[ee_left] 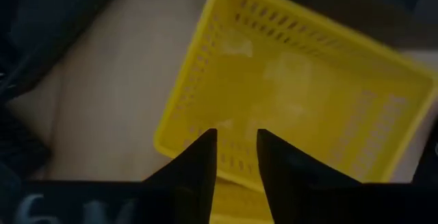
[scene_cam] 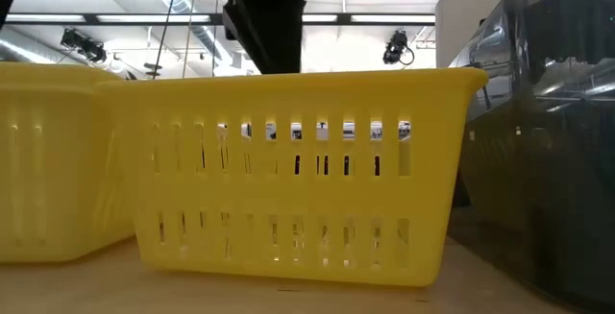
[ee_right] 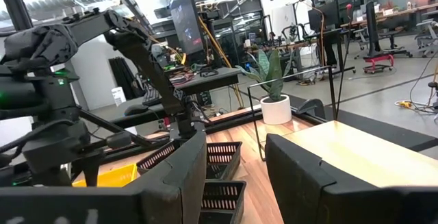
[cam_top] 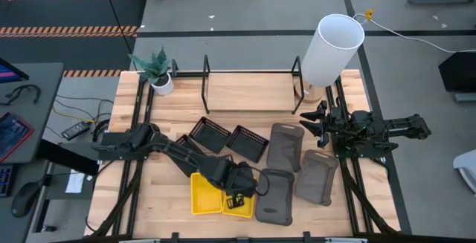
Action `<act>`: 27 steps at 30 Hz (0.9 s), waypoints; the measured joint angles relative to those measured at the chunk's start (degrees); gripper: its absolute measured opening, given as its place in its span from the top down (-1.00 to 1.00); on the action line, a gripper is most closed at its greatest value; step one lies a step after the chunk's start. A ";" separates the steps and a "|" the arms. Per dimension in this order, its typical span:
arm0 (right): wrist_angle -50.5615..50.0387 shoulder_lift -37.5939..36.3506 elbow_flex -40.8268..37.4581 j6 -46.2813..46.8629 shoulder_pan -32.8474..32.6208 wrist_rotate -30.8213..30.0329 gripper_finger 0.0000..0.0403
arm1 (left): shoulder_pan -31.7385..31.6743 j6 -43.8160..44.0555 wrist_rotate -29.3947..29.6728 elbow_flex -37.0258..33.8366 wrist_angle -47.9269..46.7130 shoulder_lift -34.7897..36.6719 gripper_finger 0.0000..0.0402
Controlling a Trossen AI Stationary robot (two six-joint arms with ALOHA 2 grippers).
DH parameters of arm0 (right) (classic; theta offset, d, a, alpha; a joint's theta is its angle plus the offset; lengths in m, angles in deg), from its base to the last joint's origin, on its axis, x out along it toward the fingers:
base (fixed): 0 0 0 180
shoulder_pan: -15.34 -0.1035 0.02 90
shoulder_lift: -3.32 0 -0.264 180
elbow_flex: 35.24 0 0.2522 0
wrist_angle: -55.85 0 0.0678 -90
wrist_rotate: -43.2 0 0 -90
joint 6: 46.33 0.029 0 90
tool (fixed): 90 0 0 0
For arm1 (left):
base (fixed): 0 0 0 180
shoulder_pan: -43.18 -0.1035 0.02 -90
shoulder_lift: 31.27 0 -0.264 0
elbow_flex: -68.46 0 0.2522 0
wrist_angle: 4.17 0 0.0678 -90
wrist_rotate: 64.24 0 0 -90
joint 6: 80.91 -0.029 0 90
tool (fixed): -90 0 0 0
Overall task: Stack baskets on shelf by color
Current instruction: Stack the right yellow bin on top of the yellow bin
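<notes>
Right up against the low camera sits a yellow basket [scene_cam: 307,175], upright on the wooden table [cam_top: 245,102], its slatted wall filling the view, with another yellow basket [scene_cam: 48,160] just beside it. Over the first hangs the left gripper [cam_top: 239,191], fingers [ee_left: 198,159] narrowly apart above the basket's rim (nothing between them). Black baskets [cam_top: 210,134] lie mid-table, and the dark grey baskets [cam_top: 285,146] spread toward the right side. The shelf [cam_top: 249,72] stands at the table's far edge, bare, between a potted plant [cam_top: 158,68] and a white cylinder [cam_top: 331,50]. The right gripper [cam_top: 316,128] waits near the cylinder, fingers partly open and empty.
</notes>
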 joint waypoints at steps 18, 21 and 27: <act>0.01 0.02 -0.01 0.00 -0.01 0.00 0.23 | -4.37 -19.48 2.04 -1.22 1.80 -0.61 0.08; -0.01 0.01 -0.02 0.00 0.00 0.00 0.23 | -4.37 -19.53 2.04 -1.68 2.44 -1.16 0.12; 0.05 0.02 -0.02 0.00 -0.02 0.02 0.23 | -4.36 -19.54 2.01 -1.66 4.02 -3.01 0.17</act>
